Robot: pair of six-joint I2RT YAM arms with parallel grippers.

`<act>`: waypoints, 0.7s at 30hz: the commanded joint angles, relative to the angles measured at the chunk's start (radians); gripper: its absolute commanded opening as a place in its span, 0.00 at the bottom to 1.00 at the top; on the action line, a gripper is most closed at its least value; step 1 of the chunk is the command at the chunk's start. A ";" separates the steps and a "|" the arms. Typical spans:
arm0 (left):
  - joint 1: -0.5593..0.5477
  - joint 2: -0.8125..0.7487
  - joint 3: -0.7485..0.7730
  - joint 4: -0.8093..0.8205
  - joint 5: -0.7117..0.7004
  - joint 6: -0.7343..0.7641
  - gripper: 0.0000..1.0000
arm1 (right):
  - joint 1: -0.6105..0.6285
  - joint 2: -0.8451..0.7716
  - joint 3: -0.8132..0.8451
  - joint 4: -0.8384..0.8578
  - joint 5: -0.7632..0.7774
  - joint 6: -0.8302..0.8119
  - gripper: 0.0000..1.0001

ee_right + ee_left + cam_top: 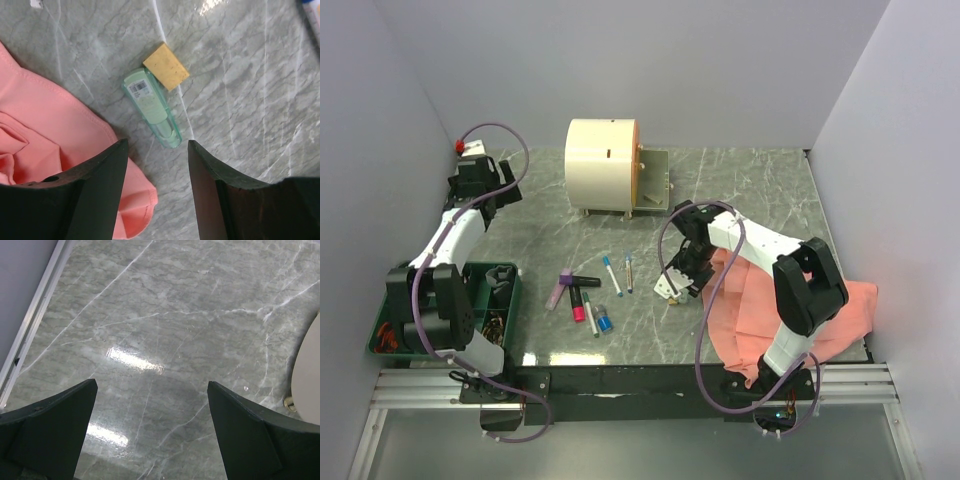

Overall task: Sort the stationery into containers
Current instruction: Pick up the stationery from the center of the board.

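Overhead, one cream drum cabinet (pixel 600 165) stands by the far edge, with one boxy drawer (pixel 656 180) jutting from its orange face. The pens (pixel 585 297) lie mid-table toward the near edge. There is one purple marker (pixel 558 290), two slim white pens (pixel 611 275) with blue tips, and a few more overlapping that I cannot count surely. One salmon cloth (pixel 830 305), soft and rumpled, fills the near right corner. One green bin (pixel 505 268) sits at the near left. The left gripper (pixel 485 190) hangs near the far left corner, and the right gripper (pixel 672 285) is at the cloth's left edge.

From the left wrist, two dark fingers (pixel 50 430) spread wide over the glossy veined table (pixel 160 315) with nothing between them. The cabinet's curved wall shows at the right.

From the right wrist, the gripper gapes empty above one green piece (pixel 152 115), a translucent mint oblong with a barcode label. One tan eraser (pixel 166 66), a flat rectangle, touches its far end. The cloth lies just beside.
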 commanded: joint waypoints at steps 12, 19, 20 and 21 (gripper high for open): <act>0.018 -0.040 -0.008 0.028 -0.012 0.024 1.00 | 0.056 0.015 -0.062 0.075 0.000 -0.119 0.57; 0.019 -0.037 -0.011 0.025 -0.010 0.022 0.99 | 0.066 0.052 -0.056 0.072 0.023 -0.094 0.52; 0.021 -0.033 -0.011 0.027 -0.010 0.024 0.99 | 0.066 0.055 -0.054 0.071 0.026 -0.093 0.52; 0.019 -0.032 -0.011 0.025 -0.009 0.022 0.99 | 0.069 0.059 -0.054 0.074 0.029 -0.091 0.51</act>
